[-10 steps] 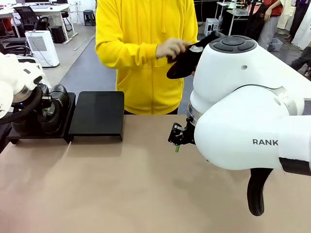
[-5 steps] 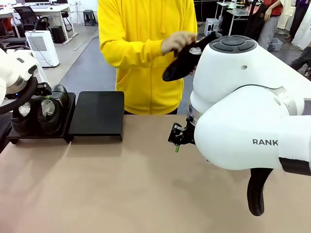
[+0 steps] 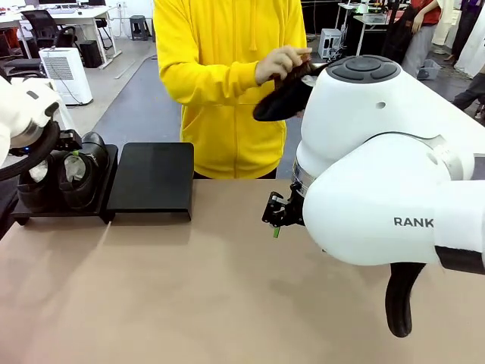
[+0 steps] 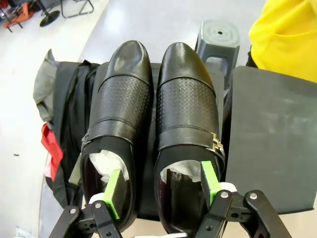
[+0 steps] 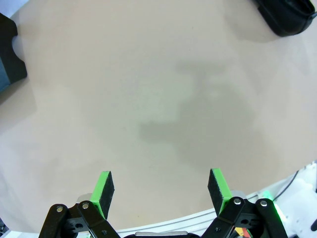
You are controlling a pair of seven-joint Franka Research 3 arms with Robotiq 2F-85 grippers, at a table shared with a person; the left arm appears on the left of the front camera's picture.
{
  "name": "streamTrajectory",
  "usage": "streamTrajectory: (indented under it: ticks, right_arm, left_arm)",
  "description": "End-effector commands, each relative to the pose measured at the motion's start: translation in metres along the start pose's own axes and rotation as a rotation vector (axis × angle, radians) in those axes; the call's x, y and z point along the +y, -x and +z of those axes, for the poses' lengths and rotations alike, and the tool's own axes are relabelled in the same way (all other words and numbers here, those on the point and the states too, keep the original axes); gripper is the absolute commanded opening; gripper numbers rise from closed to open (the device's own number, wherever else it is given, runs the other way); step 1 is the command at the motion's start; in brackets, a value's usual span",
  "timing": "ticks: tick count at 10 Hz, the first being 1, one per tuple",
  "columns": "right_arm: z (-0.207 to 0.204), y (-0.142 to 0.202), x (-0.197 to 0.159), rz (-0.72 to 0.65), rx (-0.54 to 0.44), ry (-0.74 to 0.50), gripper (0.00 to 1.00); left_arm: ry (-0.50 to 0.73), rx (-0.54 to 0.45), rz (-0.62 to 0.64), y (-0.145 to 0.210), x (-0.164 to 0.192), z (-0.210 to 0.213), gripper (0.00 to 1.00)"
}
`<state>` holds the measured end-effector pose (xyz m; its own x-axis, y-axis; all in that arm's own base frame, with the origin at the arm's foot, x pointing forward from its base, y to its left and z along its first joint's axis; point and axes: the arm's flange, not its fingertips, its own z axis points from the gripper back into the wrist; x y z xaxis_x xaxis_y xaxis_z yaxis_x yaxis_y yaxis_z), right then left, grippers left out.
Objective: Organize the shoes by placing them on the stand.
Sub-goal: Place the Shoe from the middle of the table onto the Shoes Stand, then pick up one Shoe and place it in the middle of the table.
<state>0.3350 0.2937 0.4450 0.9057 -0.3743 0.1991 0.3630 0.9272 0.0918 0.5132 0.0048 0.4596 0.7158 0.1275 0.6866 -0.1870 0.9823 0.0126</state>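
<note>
Left wrist view: two glossy black leather dress shoes (image 4: 124, 99) stand side by side on the left section of the low matte-black metal stand (image 4: 267, 139), toes far, heels near the cam. Left gripper (image 4: 161, 176) hangs over the heel ends, fingers apart, one green pad at each shoe's mouth, clamped on nothing. Judging by that, this pair is placed, so approx. half the job is done. The stand's right section is bare.

In the front view a person in a yellow hoodie holds a third black shoe (image 3: 284, 102) in one hand (image 3: 279, 64) at the far side, above the tan table (image 3: 189, 303). Right gripper (image 5: 160, 178) hovers over the table's middle, fingers wide apart, holding nothing.

Next move, prob.: left arm lifts straight up w/o snagging a pad on a shoe collar. Then one gripper takes the third shoe, likely by the heel collar, & sets it on the right section, toe far to match.

Looks: high shine, perforated panel over the instep, strap across. The right shoe has a small gold buckle, and crumpled white paper fills both mouths. Slick leather, so the grip needs care.
</note>
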Motion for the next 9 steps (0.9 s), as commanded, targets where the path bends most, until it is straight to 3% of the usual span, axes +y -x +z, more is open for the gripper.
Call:
streamTrajectory:
  ticks: [1,6,8,9]
  right_arm:
    - [0.001,-0.003,0.001,0.008,0.009,-0.02,1.0]
    - [0.001,-0.003,0.001,0.008,0.009,-0.02,1.0]
    - [0.001,-0.003,0.001,0.008,0.009,-0.02,1.0]
    - [0.001,-0.003,0.001,0.008,0.009,-0.02,1.0]
  left_arm:
    - [-0.004,-0.009,-0.007,-0.006,0.001,0.0,0.78]
    - [0.0,-0.001,0.001,-0.001,0.0,-0.001,0.78]
    - [0.193,0.063,0.03,0.042,-0.045,0.052,0.78]
    - [0.231,0.152,0.038,0.053,-0.058,0.071,0.78]
